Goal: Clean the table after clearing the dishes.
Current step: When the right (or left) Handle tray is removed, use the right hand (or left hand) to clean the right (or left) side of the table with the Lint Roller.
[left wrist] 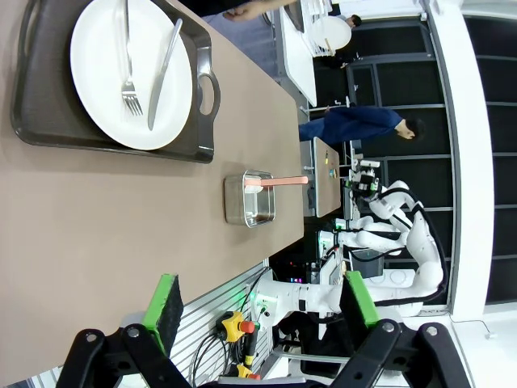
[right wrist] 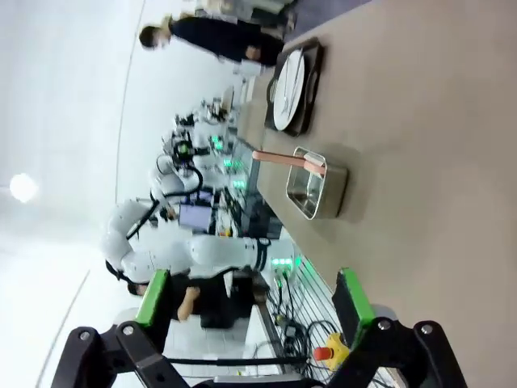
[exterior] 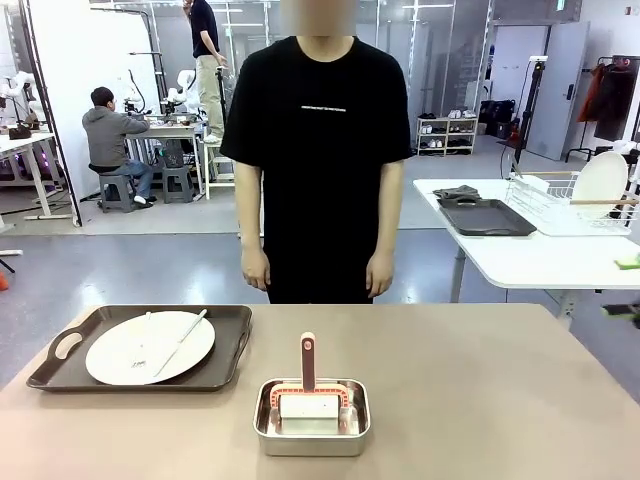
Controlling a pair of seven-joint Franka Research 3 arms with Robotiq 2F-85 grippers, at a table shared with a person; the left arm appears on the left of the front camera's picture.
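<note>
On the tan table (exterior: 480, 390) one of the dishes, a white plate (exterior: 150, 347) with a fork and a knife, lies on a dark brown tray (exterior: 60, 372) at the left. The left wrist view looks over the plate (left wrist: 105, 89), its tray (left wrist: 48, 113) and the table top (left wrist: 89, 234). My left gripper (left wrist: 262, 305) hangs open above the table's near edge, far from the tray. My right gripper (right wrist: 252, 297) is open too, with nothing between its fingers, and sees the tray (right wrist: 311, 81) and plate (right wrist: 289, 90) farther off.
A small steel pan (exterior: 312, 424) holding a pink-handled tool (exterior: 308, 362) stands near the front middle. A person (exterior: 318, 170) stands at the far edge, hands down. The white side table (exterior: 540, 262) at right carries a dark tray (exterior: 487, 216) and a rack with a plate (exterior: 600, 184).
</note>
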